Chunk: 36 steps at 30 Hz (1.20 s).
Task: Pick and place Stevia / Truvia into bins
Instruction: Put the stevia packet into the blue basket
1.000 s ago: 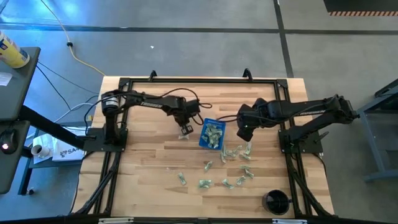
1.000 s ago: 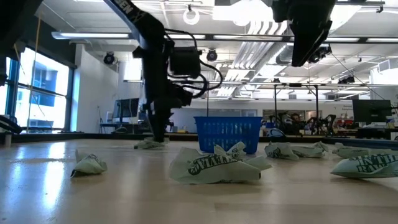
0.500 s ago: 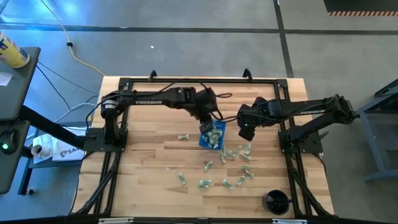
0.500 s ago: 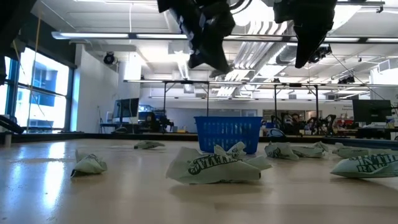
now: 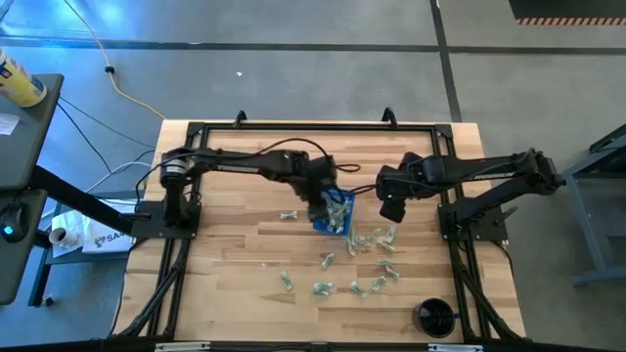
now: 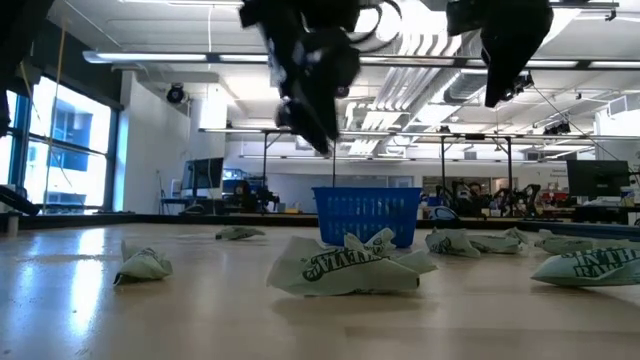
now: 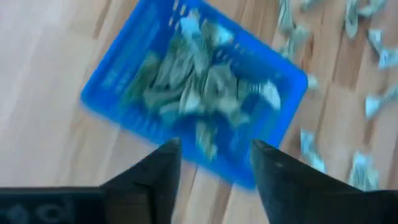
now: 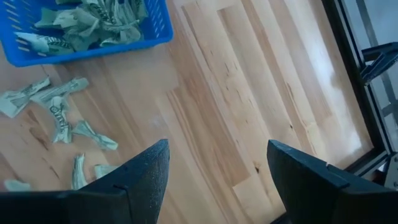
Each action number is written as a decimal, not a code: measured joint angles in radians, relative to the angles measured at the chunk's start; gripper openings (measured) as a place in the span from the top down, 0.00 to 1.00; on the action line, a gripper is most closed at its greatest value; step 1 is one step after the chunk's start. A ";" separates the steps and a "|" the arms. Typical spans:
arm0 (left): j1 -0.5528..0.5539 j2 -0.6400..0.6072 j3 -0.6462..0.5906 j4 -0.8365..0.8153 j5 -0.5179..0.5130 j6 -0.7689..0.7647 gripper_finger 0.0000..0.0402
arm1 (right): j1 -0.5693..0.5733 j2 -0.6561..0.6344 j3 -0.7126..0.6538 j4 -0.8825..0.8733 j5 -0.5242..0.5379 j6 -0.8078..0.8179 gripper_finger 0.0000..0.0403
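Note:
The blue bin (image 5: 335, 211) stands at mid-table with several crumpled pale green sachets heaped inside (image 7: 199, 81). My left gripper (image 7: 214, 146) hangs open above the bin's left wall (image 7: 124, 106), high over it in the low view (image 6: 320, 140). One sachet (image 7: 205, 140) shows between its fingers, apart from both. Loose sachets (image 5: 357, 264) lie flat on the wood to the near and right sides of the bin, and one (image 5: 289, 214) to its left. My right gripper (image 8: 217, 162) waits open, raised above the table right of the bin (image 5: 389, 210).
A round black cup (image 5: 434, 316) stands at the near right corner. Black frame rails (image 5: 293, 127) run along the table's far edge and sides. Bare wood (image 5: 235, 254) lies at the near left. Big sachets (image 6: 350, 265) sit close to the low camera.
My left gripper has risen from the table beside the sachet left of the bin and gone toward the table's right, ending above the bin. That sachet lies where it was. My right gripper has kept its place.

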 joint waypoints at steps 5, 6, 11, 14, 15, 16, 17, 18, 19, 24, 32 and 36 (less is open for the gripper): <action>-0.042 -0.083 -0.001 -0.218 -0.162 0.099 0.38 | 0.003 -0.038 -0.018 -0.007 -0.021 -0.048 0.36; -0.049 -0.096 -0.014 -0.223 -0.176 0.118 0.38 | 0.005 -0.044 -0.030 -0.004 -0.032 -0.055 0.36; -0.067 -0.126 -0.154 -0.161 -0.153 0.155 0.42 | 0.008 -0.063 -0.126 0.037 -0.107 -0.056 0.36; -0.067 -0.124 -0.267 -0.076 -0.152 0.154 0.43 | 0.023 -0.063 -0.190 0.084 -0.167 -0.030 0.35; -0.067 -0.124 -0.300 -0.040 -0.151 0.156 0.43 | 0.032 -0.062 -0.208 0.103 -0.184 -0.022 0.35; -0.066 -0.124 -0.331 -0.009 -0.152 0.159 0.43 | 0.043 -0.062 -0.227 0.124 -0.198 -0.011 0.35; -0.065 -0.124 -0.358 0.022 -0.152 0.168 0.43 | 0.054 -0.061 -0.243 0.141 -0.207 0.002 0.35; -0.064 -0.124 -0.381 0.048 -0.152 0.180 0.43 | 0.064 -0.061 -0.256 0.152 -0.214 0.011 0.35; -0.064 -0.124 -0.401 0.076 -0.153 0.191 0.43 | 0.075 -0.061 -0.266 0.161 -0.215 0.024 0.35; -0.064 -0.124 -0.495 0.179 -0.152 0.231 0.43 | 0.111 -0.061 -0.287 0.175 -0.211 0.084 0.35; -0.063 -0.113 -0.566 0.292 -0.160 0.254 0.58 | 0.118 -0.061 -0.287 0.184 -0.182 0.101 0.35; -0.064 -0.112 -0.563 0.300 -0.184 0.251 0.80 | 0.118 -0.061 -0.287 0.185 -0.179 0.066 0.35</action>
